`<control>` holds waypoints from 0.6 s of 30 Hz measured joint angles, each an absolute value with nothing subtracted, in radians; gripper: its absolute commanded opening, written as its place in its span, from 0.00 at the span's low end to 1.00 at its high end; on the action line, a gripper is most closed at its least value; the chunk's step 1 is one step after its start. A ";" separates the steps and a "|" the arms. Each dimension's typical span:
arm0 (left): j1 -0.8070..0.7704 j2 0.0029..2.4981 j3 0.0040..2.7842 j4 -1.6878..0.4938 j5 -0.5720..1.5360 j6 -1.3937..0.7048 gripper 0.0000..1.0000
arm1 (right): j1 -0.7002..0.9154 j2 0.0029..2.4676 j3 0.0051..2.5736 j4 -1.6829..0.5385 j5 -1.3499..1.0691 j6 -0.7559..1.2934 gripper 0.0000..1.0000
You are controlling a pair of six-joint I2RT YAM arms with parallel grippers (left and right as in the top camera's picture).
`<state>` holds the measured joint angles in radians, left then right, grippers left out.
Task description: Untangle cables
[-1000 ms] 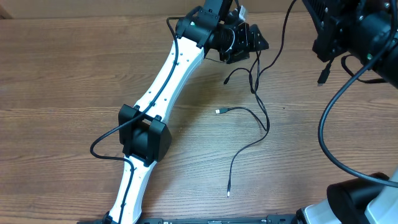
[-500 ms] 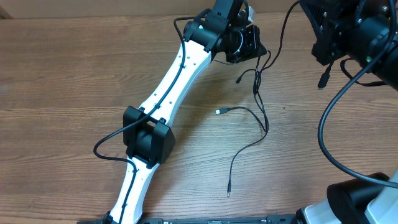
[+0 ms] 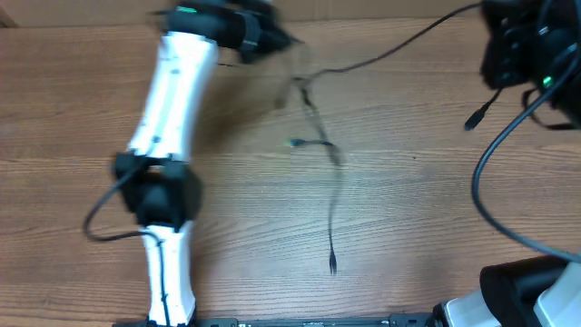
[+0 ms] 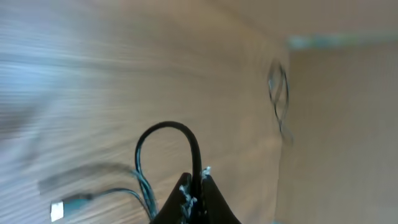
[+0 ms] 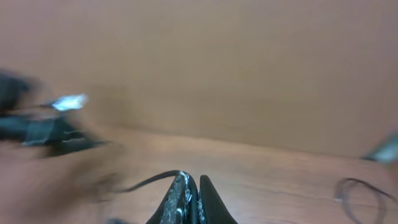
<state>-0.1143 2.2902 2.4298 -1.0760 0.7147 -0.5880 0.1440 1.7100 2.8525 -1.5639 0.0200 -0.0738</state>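
I read this as the pull-apart step. My left jaws are clenched on a loop of the cables, with a pale plug lying just below-left of them. The right jaws look pinched on a strand that leaves their tips to the left. Between the two pairs one run stretches above the counter — the rest trails off to a loose plug, well apart from either. Next I'd widen the gap gently — watching for a snag.
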 measured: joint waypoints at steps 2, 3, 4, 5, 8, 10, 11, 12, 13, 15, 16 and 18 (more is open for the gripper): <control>-0.019 2.246 2.430 -1.139 0.715 -0.561 0.04 | 0.081 1.711 2.852 -1.536 0.028 -0.060 0.04; 0.028 2.220 2.430 -1.170 0.714 -0.545 0.04 | 0.039 1.713 2.852 -1.520 0.023 -0.055 0.04; 0.059 2.198 2.431 -1.192 0.715 -0.535 0.04 | 0.008 1.713 2.852 -1.512 0.017 -0.051 0.04; 0.088 2.177 2.432 -1.214 0.715 -0.521 0.04 | -0.032 1.716 2.852 -1.505 0.006 -0.048 0.04; 0.154 2.121 2.436 -1.270 0.719 -0.477 0.04 | -0.154 1.737 2.853 -1.501 -0.024 -0.037 0.04; 0.192 2.088 2.436 -1.298 0.722 -0.460 0.04 | -0.209 1.755 2.853 -1.501 -0.033 -0.033 0.04; 0.209 2.077 2.436 -1.308 0.722 -0.451 0.04 | -0.238 1.769 2.853 -1.501 -0.038 -0.030 0.04; 0.227 2.065 2.436 -1.317 0.722 -0.443 0.04 | -0.273 1.787 2.853 -1.504 -0.042 -0.029 0.04; 0.244 2.055 2.436 -1.324 0.724 -0.435 0.04 | -0.296 1.802 2.853 -1.504 -0.044 -0.029 0.04; 0.278 2.038 2.436 -1.335 0.725 -0.421 0.04 | -0.358 1.845 2.853 -1.505 -0.046 -0.026 0.04; 0.299 2.028 2.436 -1.341 0.725 -0.416 0.04 | -0.381 1.865 2.853 -1.504 -0.046 -0.026 0.04; 0.338 2.008 2.436 -1.349 0.725 -0.409 0.04 | -0.426 1.904 2.853 -1.504 -0.046 -0.025 0.04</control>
